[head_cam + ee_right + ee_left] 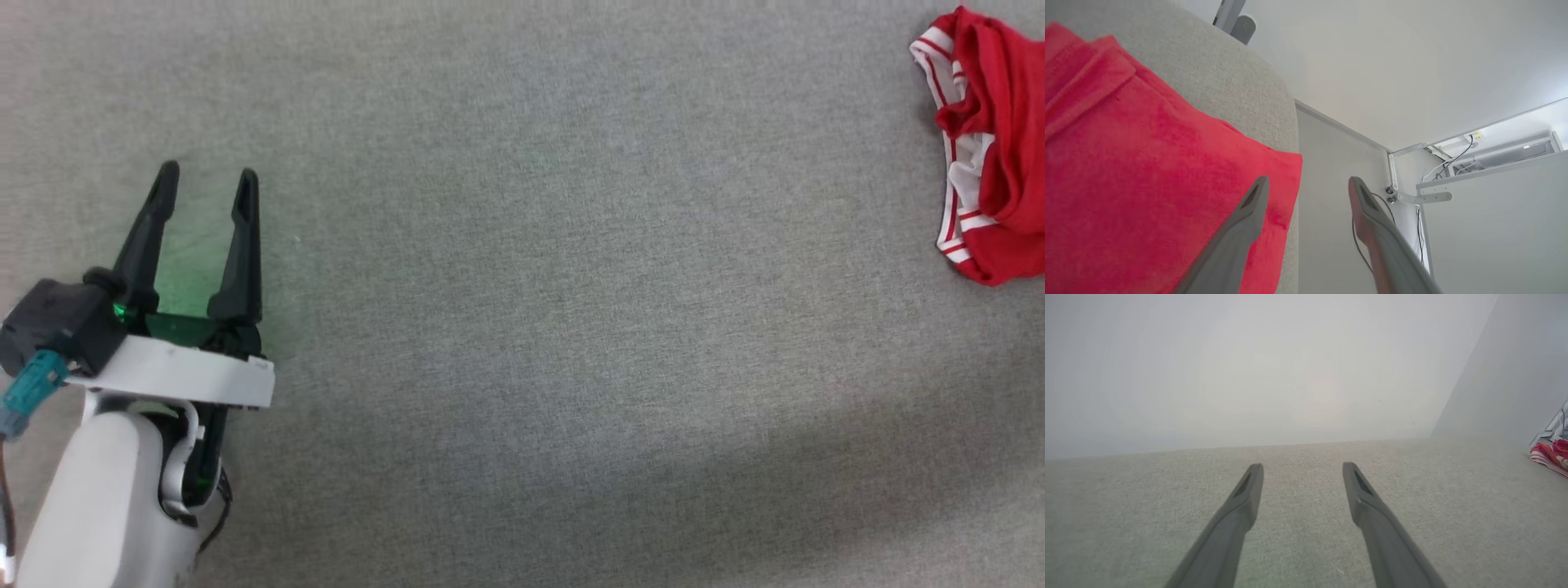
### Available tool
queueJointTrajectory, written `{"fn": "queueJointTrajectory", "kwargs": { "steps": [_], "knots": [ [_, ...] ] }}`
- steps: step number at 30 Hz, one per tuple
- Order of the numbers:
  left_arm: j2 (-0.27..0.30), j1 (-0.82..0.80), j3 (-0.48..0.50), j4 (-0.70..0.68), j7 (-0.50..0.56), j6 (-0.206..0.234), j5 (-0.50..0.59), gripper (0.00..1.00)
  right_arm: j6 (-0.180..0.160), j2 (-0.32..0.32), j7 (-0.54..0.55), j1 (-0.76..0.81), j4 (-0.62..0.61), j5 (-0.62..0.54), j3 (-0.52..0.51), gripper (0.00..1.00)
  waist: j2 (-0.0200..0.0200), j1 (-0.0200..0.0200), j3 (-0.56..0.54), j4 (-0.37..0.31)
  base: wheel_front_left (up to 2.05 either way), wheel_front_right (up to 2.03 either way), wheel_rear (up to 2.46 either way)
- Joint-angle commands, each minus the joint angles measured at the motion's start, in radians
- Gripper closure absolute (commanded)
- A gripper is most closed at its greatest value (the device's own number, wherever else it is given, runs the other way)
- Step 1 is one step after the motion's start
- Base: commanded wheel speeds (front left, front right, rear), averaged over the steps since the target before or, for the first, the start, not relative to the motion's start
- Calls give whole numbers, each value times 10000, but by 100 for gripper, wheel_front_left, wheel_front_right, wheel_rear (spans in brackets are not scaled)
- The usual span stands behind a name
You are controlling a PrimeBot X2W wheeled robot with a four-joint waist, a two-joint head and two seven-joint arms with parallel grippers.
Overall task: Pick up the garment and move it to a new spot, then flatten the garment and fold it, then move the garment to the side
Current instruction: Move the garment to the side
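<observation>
Left pincer (207, 175) spread and empty over the bare grey table (571, 286); right pincer (1308, 181) likewise spread and empty at the edge of the garment (992, 147), which lies bunched near the table's right-hand corner.

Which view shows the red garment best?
The head view: the garment lies bunched at upper right, red folds and striped white trim clear, though cut by the frame. The right wrist view gives close, plain red cloth; the left wrist view, a sliver at its right edge.
</observation>
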Motion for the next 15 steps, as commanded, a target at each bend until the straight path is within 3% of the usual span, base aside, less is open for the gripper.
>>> {"fn": "queueJointTrajectory", "kwargs": {
  "steps": [1, 15],
  "knots": [
    [-8, 145, 15, 12, -47, 45, -26, 0, -10, 84, -122, -79, 70, -47, -82, 0, 0, 0, -276, 122, 0, 0, 0],
    [-181, 1054, 165, 277, -80, 174, -79, 0, -11, 1667, -1771, 593, -268, -96, -733, 0, 0, 0, -2099, 702, 0, 0, 0]
  ]
}}
